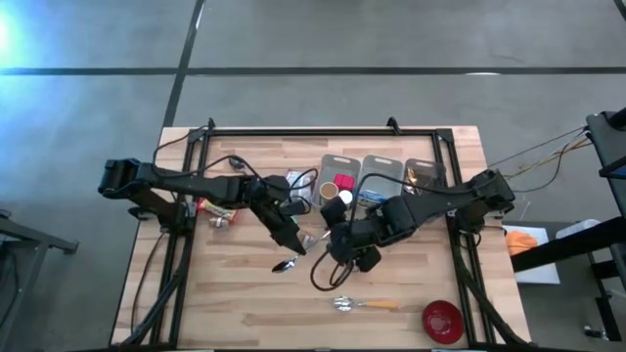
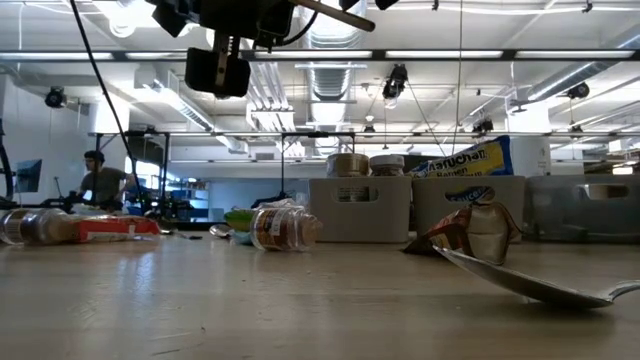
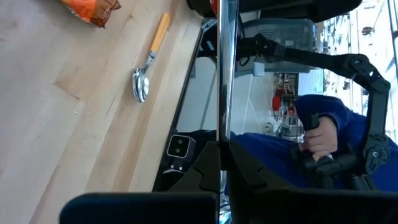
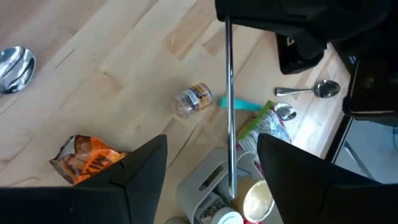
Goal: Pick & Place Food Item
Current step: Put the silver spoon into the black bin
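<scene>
Foreground, low view: a loose spoon [image 2: 540, 285] lies on the table [image 2: 200, 310] closest to the lens, with a crumpled packet [image 2: 465, 235] just behind it.

Centre, high view: I have both arms reaching in over the middle of the table, close to each other. The left gripper [image 1: 290, 235] is pressed together on the handle of a long metal utensil [image 3: 224, 74], which it carries raised off the wood. The right gripper [image 4: 211, 142] hangs above the table with its fingers spread and nothing in them.

Task object: the sentence names no particular food. I judge the orange snack bag [image 4: 87, 158] the likeliest candidate. It lies flat on the table, apart from both grippers, with a small jar [image 4: 193, 99] near it and the grey bins [image 1: 380, 174] along the far edge.

Hazards, as I judge them:
- The utensil crosses the right wrist view between the spread fingers, so lowering that arm now could strike it or the left gripper.
- Swinging the left arm with so long a thing in its grip could sweep the jar or the bag aside.
- The bag is slack and crinkled, so a shallow pinch may catch only a fold and let it slip.
</scene>
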### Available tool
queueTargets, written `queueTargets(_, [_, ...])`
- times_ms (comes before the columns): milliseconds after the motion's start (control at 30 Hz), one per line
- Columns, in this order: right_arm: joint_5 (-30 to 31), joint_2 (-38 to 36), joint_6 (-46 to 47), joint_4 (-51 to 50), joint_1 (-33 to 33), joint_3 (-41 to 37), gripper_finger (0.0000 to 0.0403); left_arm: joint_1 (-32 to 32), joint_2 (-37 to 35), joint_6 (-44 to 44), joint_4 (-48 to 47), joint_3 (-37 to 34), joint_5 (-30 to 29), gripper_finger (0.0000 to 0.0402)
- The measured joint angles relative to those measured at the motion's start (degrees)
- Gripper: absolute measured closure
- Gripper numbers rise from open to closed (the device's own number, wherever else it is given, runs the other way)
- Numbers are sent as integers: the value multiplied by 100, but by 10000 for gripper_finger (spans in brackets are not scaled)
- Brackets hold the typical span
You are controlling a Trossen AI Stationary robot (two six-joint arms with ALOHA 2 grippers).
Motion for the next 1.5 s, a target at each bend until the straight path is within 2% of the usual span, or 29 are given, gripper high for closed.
queueTargets(133, [-9,3,-78,1,-40,-9,183,0,0,15,0,0,5,401])
queueTargets(267, [-81,3,-112,1,-115,-13,238,0,0,14,68,2,6,401])
queueTargets(400, [-417,3,-114,5,-234,-17,295,0,0,-7,195,4,28,401])
queueTargets(633, [-420,1,-135,55,-256,-2,382,0,0,-9,233,4,74,401])
queueTargets(833, [-482,-21,33,42,-287,-2,391,0,0,-48,416,4,111,398])
queueTargets(1133, [-1032,-10,868,51,-297,-5,394,17,-14,-48,573,13,50,326])
queueTargets(1367, [-1224,-8,1343,9,-297,-7,394,187,-17,-213,1470,13,89,304])
queueTargets(1500, [-1097,-10,2158,-161,-317,-7,394,329,-56,-430,2119,13,86,303])
